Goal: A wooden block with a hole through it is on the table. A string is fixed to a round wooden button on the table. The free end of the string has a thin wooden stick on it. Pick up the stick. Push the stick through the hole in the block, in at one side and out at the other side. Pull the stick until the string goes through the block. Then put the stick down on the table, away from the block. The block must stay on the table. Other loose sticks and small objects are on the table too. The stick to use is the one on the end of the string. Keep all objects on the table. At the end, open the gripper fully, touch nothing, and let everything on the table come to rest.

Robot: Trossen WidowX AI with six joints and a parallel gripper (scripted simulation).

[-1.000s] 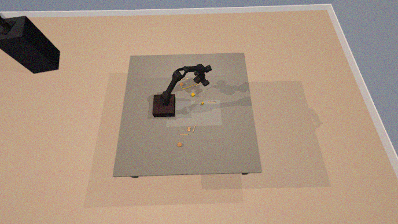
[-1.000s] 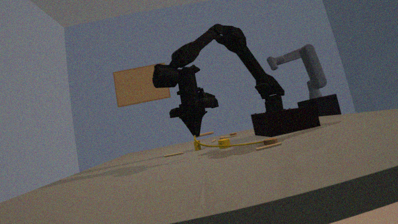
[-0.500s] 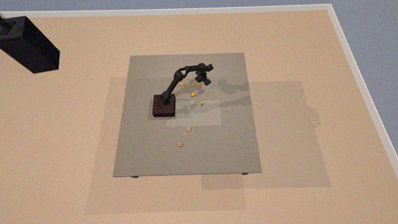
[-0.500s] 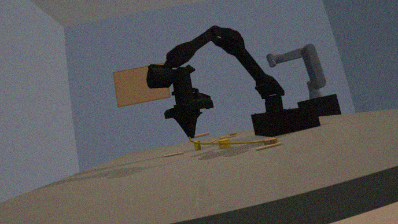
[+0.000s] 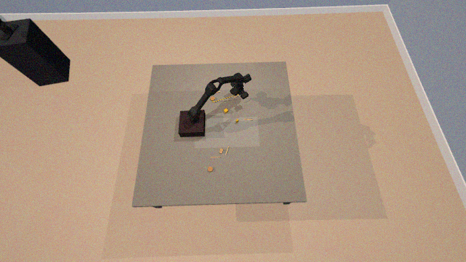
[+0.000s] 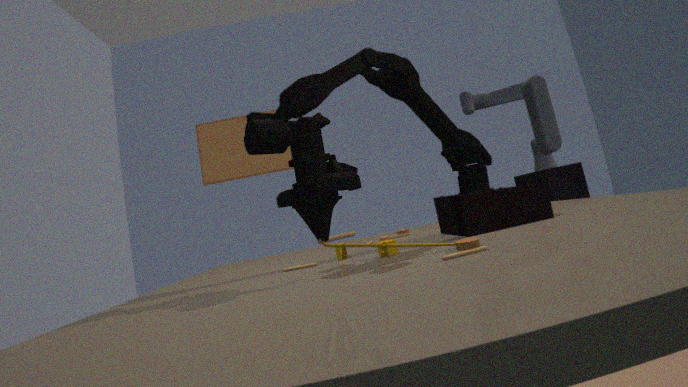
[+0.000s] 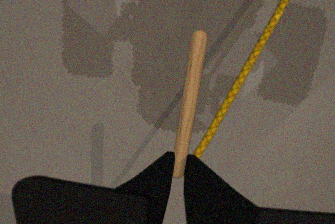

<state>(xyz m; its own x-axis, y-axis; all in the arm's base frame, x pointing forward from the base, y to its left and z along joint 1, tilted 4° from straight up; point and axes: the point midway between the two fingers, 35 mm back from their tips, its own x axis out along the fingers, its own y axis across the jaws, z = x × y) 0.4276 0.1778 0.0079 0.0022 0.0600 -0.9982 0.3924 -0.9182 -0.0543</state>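
Note:
My gripper [image 6: 323, 240] [image 7: 179, 160] is shut on the wooden stick [image 6: 342, 235] [image 7: 192, 95] near one end, a little above the table. The stick's long part sticks out from the fingertips. The yellow string [image 5: 225, 99] [image 6: 426, 245] [image 7: 243, 80] runs almost straight from the fingertips to the round wooden button [image 5: 212, 98] [image 6: 467, 245]. A larger yellow block [image 5: 225, 110] [image 6: 388, 248] stands on the table, apart from the string in the top view. Its hole cannot be made out. In the top view the arm hides the fingertips.
A smaller yellow piece [image 5: 237, 120] [image 6: 341, 252] stands near a loose stick [image 5: 248, 119] [image 6: 300, 267]. Another stick [image 6: 464, 253] lies by the button. Further off lie a small wooden piece [image 5: 221, 150], two sticks [image 5: 227, 150] [image 5: 215, 156] and an orange disc [image 5: 210, 168].

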